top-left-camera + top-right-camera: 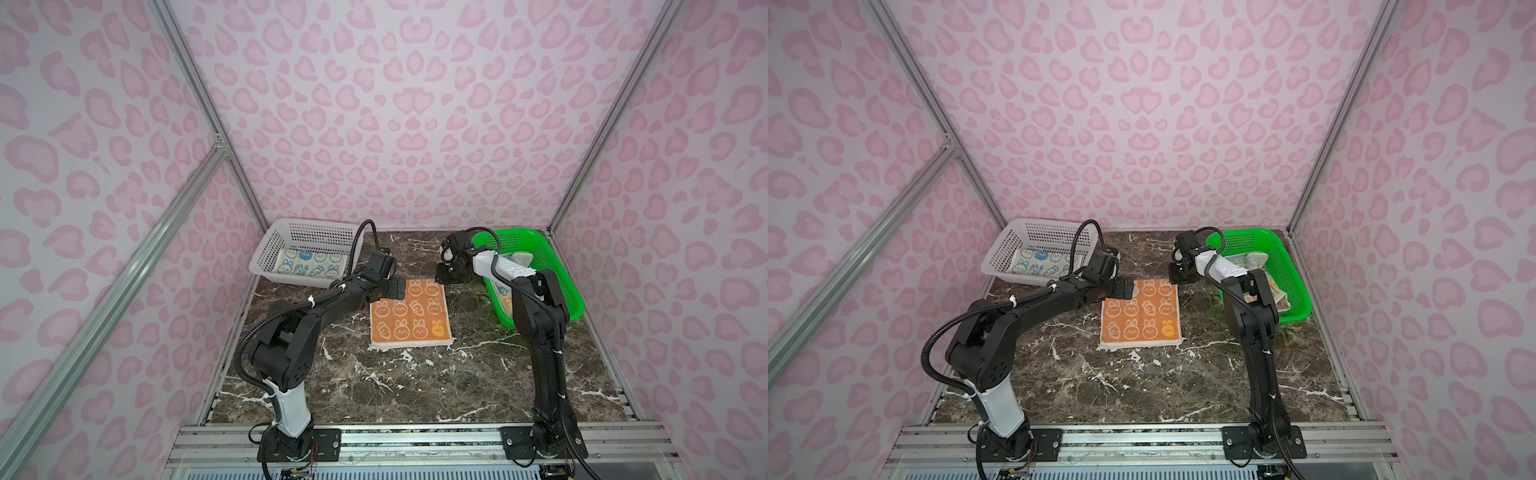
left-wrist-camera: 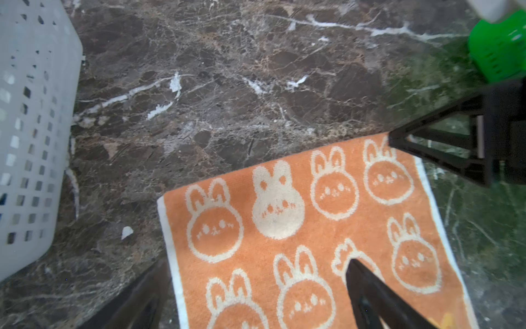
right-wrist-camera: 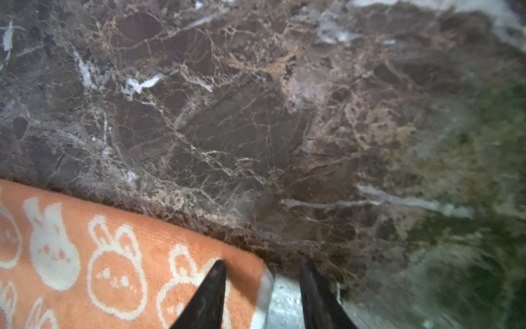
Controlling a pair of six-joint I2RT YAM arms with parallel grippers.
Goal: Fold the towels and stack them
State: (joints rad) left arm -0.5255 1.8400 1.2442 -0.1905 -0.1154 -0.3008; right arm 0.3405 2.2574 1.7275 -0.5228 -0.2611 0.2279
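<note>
On the left, at the back, is the white basket (image 1: 268, 249). One cream towel (image 1: 311, 264) with blue bunnies lies folded in it. I think that one is done.

Next comes my left claw (image 1: 392, 289). It is wide apart and holds nothing. It is at the far left corner of the orange towel (image 1: 411, 316). One finger is over the cloth and the other is over the table beside it. I cannot tell if it touches.

The orange towel lies flat in the middle of the table, bunny side up. It has only been folded in half, so this is the one I am working on now.

My right claw (image 3: 263, 273) is at the far right corner of that towel. Its two fingers are a little apart. One is on the orange cloth, one is just past the white edge, and the corner is between them. It has not pinched the cloth yet.

On the right is the green basket (image 1: 552, 266). More towels (image 1: 1254, 261) lie bunched up in it, and my right arm hides part of them. I cannot count them. They look like the ones left to do.

So one towel is put away, one is ready for its next fold, and some wait.

The table (image 1: 415, 386) is dark brown stone with white cracks, hard and shiny. The green basket throws a green glow on it. Around it are pink spotted walls (image 1: 415, 124) with silver metal bars (image 1: 104, 307).
</note>
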